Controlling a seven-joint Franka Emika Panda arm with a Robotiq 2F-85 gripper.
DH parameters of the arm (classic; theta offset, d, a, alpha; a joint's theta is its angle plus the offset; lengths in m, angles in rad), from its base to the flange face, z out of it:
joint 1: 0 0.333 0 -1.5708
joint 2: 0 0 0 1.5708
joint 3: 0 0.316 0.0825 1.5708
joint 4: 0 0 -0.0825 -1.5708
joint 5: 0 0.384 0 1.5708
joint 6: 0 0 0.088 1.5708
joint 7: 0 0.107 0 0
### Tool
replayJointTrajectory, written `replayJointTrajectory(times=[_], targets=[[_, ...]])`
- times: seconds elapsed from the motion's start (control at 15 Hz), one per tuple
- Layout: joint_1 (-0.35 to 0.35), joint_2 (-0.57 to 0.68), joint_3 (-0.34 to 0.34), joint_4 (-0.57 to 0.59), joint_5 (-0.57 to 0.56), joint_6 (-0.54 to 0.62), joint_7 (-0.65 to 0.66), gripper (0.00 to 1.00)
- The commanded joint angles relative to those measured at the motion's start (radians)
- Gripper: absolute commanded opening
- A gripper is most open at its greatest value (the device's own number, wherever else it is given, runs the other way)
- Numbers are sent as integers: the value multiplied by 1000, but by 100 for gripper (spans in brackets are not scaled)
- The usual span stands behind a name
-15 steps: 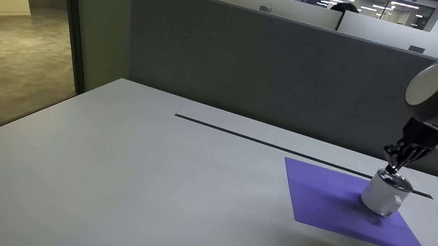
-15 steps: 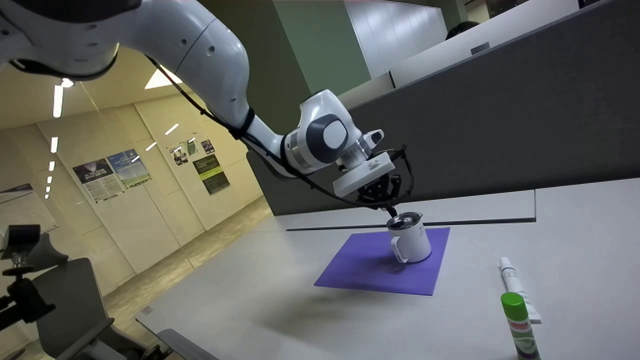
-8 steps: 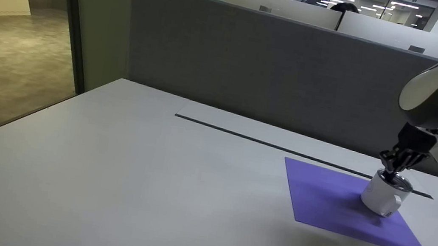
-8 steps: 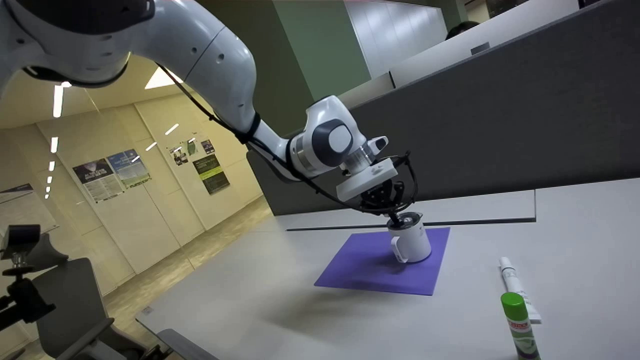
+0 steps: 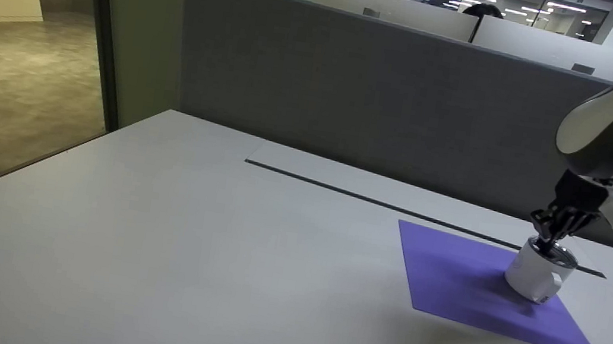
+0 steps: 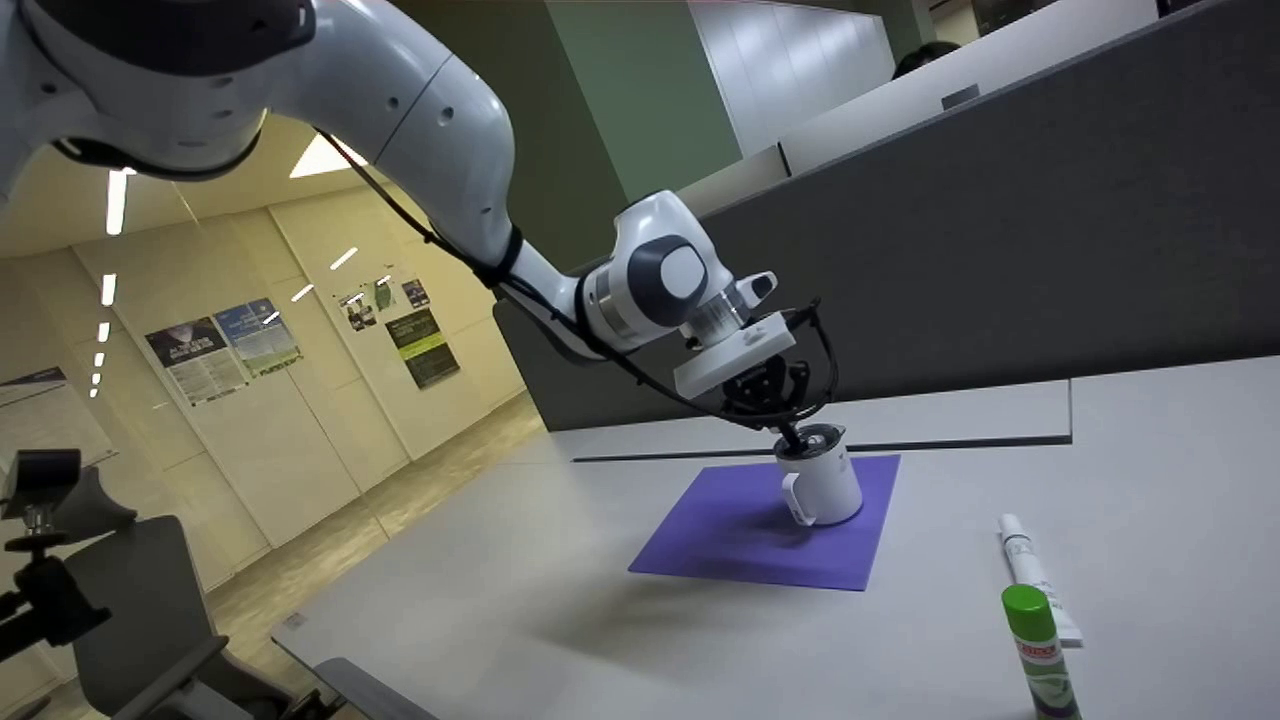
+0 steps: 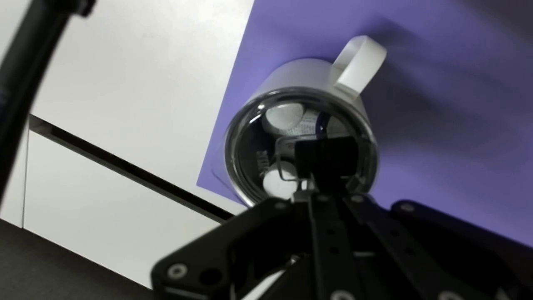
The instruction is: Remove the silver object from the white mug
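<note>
Chair (image 6: 140,590): grey office thing, way left in an exterior view, off past the edge of the tabletop (image 6: 500,570).
Wall posters (image 6: 258,340): a handful in the background, way too small to read.
Arm (image 6: 440,120): white with dark patches, hangs in from the upper left, bent down toward the middle.
Purple mat (image 6: 715,525): lying flat on the tabletop, pretty much mid-frame.
Tool (image 6: 796,442): black, tilted, pointing down. Fingers (image 7: 325,218) look clenched together; honestly can't tell if anything's pinched in there.
White mug (image 6: 828,490): upright on the mat, toward its right side in both exterior views. Handle (image 7: 362,66) points to the upper right in the wrist view.
Silvery top (image 7: 270,141): round, glossy, dark-centred, bright rim, sitting on the mug. Tool's tip is down at it, but touching or just above, can't say. Pale round shapes show in it too, reflections or stuff inside, no idea.
White tube (image 6: 1025,560): lying on the tabletop, right of the mat and apart from it.
Green-capped container (image 6: 1045,665): far right, in front of the tube, bottom cut off by the frame.
</note>
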Motion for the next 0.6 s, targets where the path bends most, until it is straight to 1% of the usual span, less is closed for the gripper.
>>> replayJointTrajectory(times=[0.0, 0.27, 0.53], targets=[[25, 34, -39, 41, -54, -18, 60, 0], [38, 40, -58, 45, -80, -14, 78, 0], [21, 18, -32, 38, -60, -6, 70, 0]])
